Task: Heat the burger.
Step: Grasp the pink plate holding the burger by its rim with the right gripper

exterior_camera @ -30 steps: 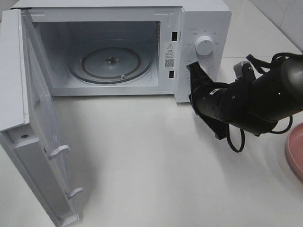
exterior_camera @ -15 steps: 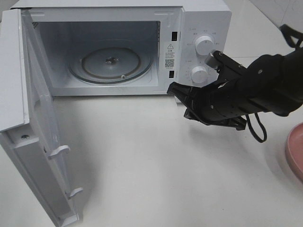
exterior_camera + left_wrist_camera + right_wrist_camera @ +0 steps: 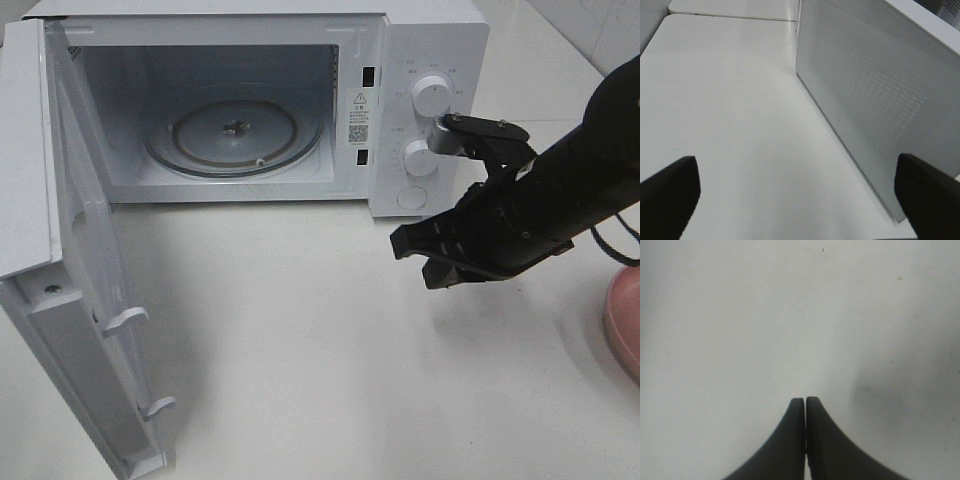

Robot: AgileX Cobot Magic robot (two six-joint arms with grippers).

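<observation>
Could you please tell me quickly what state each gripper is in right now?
Left gripper: open, holding nothing.
Right gripper: shut, holding nothing.

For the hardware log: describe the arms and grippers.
The right arm is bulky matte black, with a silver cap near its wrist and a black cable trailing. The right gripper has black, curved, tapering fingers; the left gripper shows blunt black fingers.

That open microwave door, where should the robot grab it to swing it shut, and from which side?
Probably the door by its free vertical edge, between the two latch hooks. It stands upright as a thin panel swung out from the microwave, so an open tool coming from the near side could pinch across its thickness, clear of the hooks.
</observation>
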